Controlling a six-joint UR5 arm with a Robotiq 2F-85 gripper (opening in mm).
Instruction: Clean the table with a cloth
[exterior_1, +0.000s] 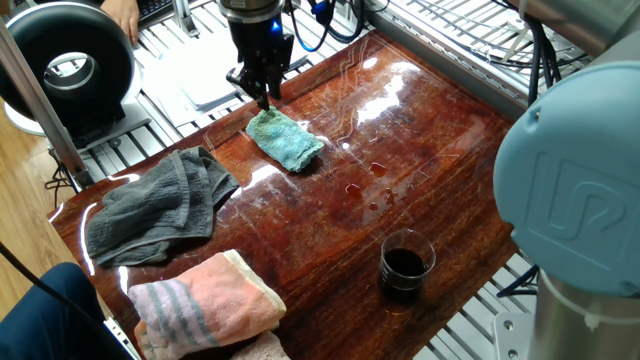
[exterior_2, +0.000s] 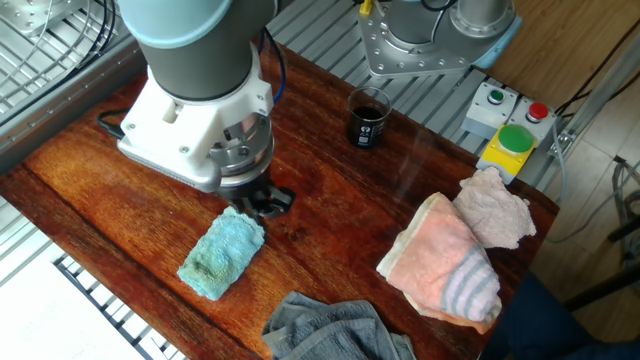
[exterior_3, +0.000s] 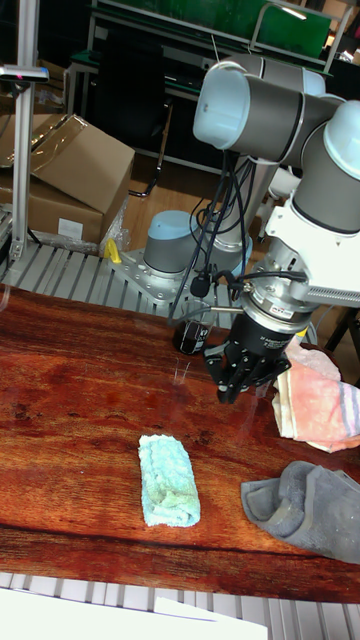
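The small teal cloth (exterior_1: 287, 140) (exterior_2: 222, 253) (exterior_3: 168, 480) lies loosely folded and flat on the glossy reddish-brown table (exterior_1: 430, 150) (exterior_2: 110, 190) (exterior_3: 70, 400). My gripper (exterior_1: 263, 98) (exterior_2: 262, 207) (exterior_3: 230, 393) points straight down just off the cloth's far end. Its fingertips are drawn together, well above the wood, with nothing held. In the tall fixed view it hangs up and to the right of the cloth. A few wet spots (exterior_1: 372, 188) glisten on the wood between the cloth and the glass.
A glass of dark liquid (exterior_1: 405, 266) (exterior_2: 368, 118) stands near one table edge. A dark grey towel (exterior_1: 155, 205) (exterior_3: 305, 505) and a pink striped towel (exterior_1: 205, 300) (exterior_2: 440, 265) lie at one end. A white board (exterior_1: 215, 85) lies beyond the table's edge, behind my gripper.
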